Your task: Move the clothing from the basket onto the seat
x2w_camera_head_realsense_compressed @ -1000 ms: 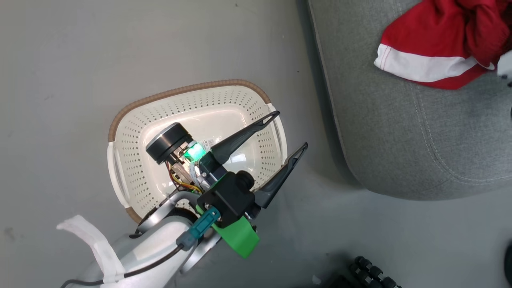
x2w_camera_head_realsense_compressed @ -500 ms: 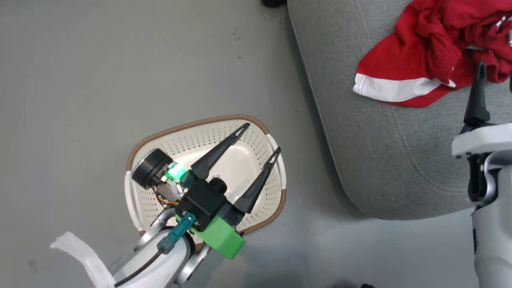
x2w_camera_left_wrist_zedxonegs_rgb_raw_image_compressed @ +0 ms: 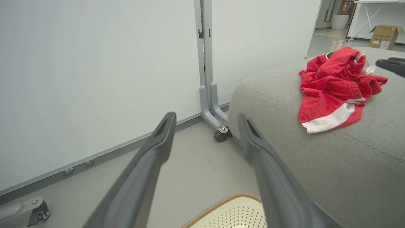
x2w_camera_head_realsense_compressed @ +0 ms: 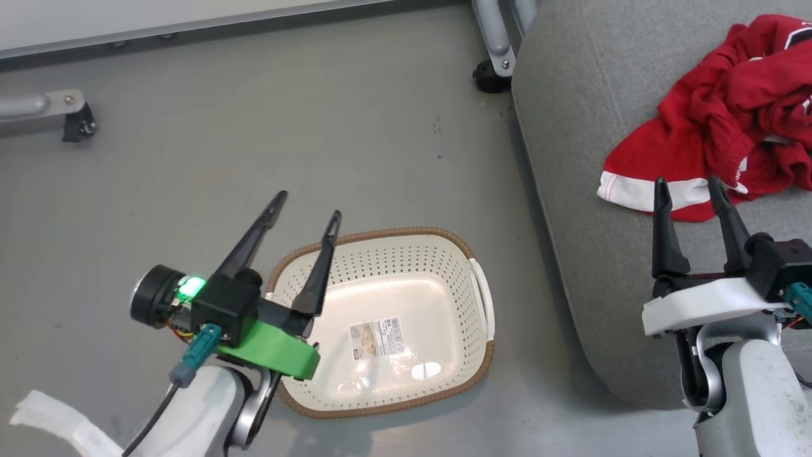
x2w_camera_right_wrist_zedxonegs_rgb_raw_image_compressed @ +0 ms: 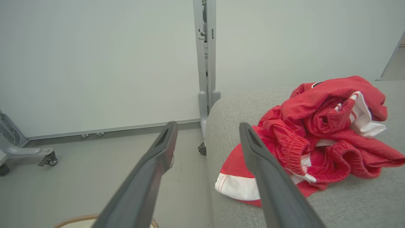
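- Since a second ago the head camera has been raised, so the whole picture is shifted; even so, the left gripper (x2w_camera_head_realsense_compressed: 309, 204), then spread over the inside of the basket (x2w_camera_head_realsense_compressed: 406, 260), has been drawn out to the basket's left rim; the right gripper (x2w_camera_head_realsense_compressed: 686, 182) has been brought into view at the lower right.
- The left gripper is held released, its two fingers spread with nothing between them; floor and a white wall panel (x2w_camera_left_wrist_zedxonegs_rgb_raw_image_compressed: 95, 63) are seen through the gap in the left wrist view.
- The right gripper is likewise released and bare; its fingertips are pointed at the near edge of the clothing (x2w_camera_head_realsense_compressed: 717, 127), close to the white band but, as far as can be told, not touching it.
- The clothing is heaped in a crumpled red pile on the seat (x2w_camera_head_realsense_compressed: 590, 190), well apart from the basket; no garment is seen in the basket, only a label (x2w_camera_head_realsense_compressed: 376, 338) on its bottom.
- The basket is stood on the grey floor (x2w_camera_head_realsense_compressed: 317, 127), near the seat's rounded corner; a wheeled frame leg (x2w_camera_head_realsense_compressed: 491, 79) is seen beyond the seat's far edge.
- The carrying step is judged done; the arms are judged to be still moving.
- Little is called for next; both arms can be settled clear of basket and seat; should a check be wanted, the basket's walls could be looked over for anything caught.
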Robot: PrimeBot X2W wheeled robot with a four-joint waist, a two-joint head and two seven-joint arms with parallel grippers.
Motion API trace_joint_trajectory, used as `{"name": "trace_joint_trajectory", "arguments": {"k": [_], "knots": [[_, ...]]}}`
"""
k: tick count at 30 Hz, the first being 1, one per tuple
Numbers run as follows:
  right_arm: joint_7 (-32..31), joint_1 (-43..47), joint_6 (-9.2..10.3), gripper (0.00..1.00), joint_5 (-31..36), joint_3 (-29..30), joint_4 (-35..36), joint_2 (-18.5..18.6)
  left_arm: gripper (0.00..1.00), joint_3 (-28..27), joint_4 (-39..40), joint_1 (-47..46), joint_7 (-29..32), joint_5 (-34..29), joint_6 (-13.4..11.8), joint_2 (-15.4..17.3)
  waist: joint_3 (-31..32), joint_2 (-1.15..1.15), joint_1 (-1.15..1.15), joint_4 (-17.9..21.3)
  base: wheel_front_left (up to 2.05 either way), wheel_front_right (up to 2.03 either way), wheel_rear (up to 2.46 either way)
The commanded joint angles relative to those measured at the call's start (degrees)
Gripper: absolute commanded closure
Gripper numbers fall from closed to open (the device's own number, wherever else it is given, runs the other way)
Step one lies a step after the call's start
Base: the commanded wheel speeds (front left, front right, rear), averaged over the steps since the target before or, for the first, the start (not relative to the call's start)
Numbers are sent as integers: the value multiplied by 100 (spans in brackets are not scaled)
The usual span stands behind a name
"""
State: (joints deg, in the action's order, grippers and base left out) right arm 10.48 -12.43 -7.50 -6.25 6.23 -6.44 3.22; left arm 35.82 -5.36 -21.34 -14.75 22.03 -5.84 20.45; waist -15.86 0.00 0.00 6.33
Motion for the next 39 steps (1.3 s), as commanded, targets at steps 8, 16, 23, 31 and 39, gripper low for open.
{"name": "trace_joint_trajectory", "arguments": {"k": [8, 16, 23, 31, 39], "knots": [[-309, 589, 2, 0, 148, -276, 694, -25, 0, -1089, 139, 729, -43, 139, -270, -128, 499, 0, 0, -575, 0, 0, 0], [-538, 1026, 2, 0, 48, -298, 1079, -25, 0, -2067, 214, 1459, -39, -57, -168, -524, 772, 0, 0, -743, 0, 0, 0], [-662, 1380, 2, 0, 27, -309, 1219, -27, 0, -2462, 159, 1974, -40, -401, 100, -855, 1037, 0, 0, -733, 0, 0, 0], [-767, 1662, 2, 0, -9, -408, 1265, -27, 0, -2615, -40, 2348, -40, -688, 344, -1044, 1325, 0, 0, -672, 0, 0, 0], [-807, 1843, 2, 0, -61, -465, 1291, -27, 0, -2750, -302, 2481, -40, -876, 578, -1165, 1444, 0, 0, -622, 0, 0, 0]]}}
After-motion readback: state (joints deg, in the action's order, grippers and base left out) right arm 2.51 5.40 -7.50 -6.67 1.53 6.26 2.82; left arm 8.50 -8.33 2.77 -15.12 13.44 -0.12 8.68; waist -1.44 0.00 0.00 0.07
